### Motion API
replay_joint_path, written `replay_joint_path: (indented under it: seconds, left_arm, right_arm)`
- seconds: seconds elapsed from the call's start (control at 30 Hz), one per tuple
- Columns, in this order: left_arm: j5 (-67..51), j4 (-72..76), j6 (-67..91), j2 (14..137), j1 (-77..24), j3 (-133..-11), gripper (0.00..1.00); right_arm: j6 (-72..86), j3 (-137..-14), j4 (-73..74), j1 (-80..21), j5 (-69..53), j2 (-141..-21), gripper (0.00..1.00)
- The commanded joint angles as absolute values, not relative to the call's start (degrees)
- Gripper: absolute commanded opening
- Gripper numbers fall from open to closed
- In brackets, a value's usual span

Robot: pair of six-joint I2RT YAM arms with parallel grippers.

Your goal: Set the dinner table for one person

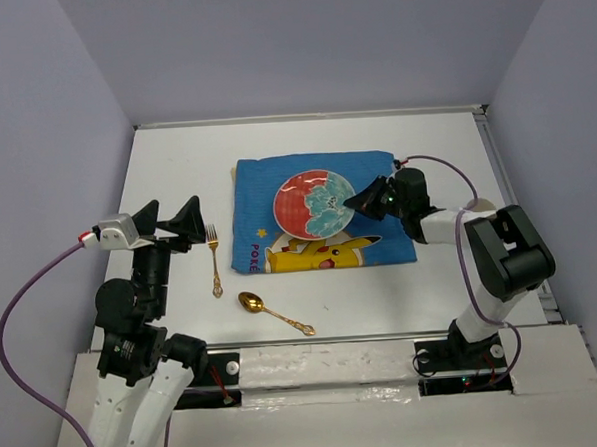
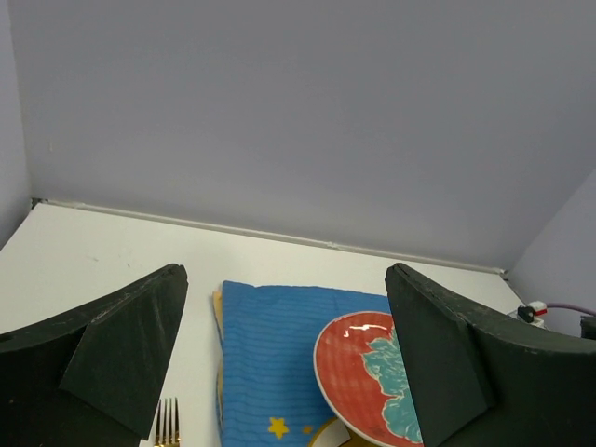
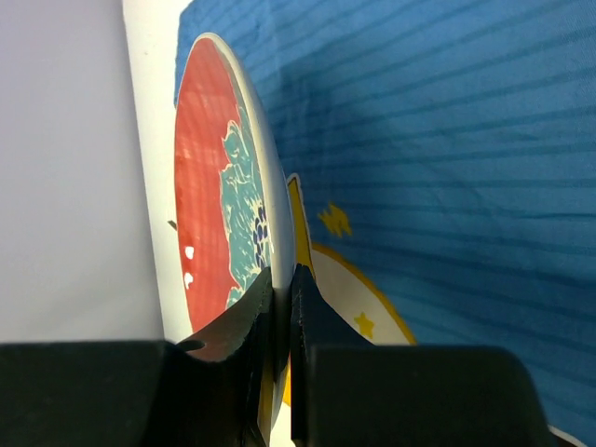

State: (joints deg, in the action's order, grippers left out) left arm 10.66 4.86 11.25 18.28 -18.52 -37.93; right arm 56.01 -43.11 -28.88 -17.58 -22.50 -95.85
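Plate step's in hand I reckon: right gripper [image 1: 355,201] clamped on the plate [image 1: 308,205]'s right rim over the placemat [image 1: 261,185] mid-frame on the dinner table [image 1: 175,160], left gripper [image 1: 168,216] gaping empty at centre-left, so next it wants lowering flat, letting go, then the fork [image 1: 213,258] and spoon [image 1: 273,313].

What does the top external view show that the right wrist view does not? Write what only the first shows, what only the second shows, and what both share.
Only the top external view: the gold fork and gold spoon lying on the white dinner table off the blue placemat, and the left pincer, open beside the fork.
Only the right wrist view: a close-up of the fingers clamped on either side of the plate rim.
Both: the red and teal plate, the placemat, and the right pincer shut on the plate.
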Motion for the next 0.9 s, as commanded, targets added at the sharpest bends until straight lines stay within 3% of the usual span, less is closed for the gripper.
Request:
replay_joint_path:
  seconds: [0.0, 0.67, 0.8, 0.87]
  left_arm:
    - [9.84, 7.12, 11.25, 18.81, -18.54, -38.14, 0.99]
    - [9.49, 7.29, 11.25, 19.16, -18.54, -38.06, 0.99]
    - [9.40, 7.38, 11.08, 19.16, -18.54, -38.14, 0.99]
    - [9.40, 7.38, 11.08, 19.16, -18.54, -38.14, 0.99]
  right_arm:
    - [60.38, -45.17, -43.77, -17.14, -26.72, -94.92, 0.00]
    - [60.03, -44.12, -45.53, -16.08, -25.75, -101.86, 0.01]
    - [59.24, -43.59, -43.86, -16.08, -25.49, -101.87, 0.36]
    - [58.28, -43.77, -42.46, -16.08, -25.40, -101.52, 0.45]
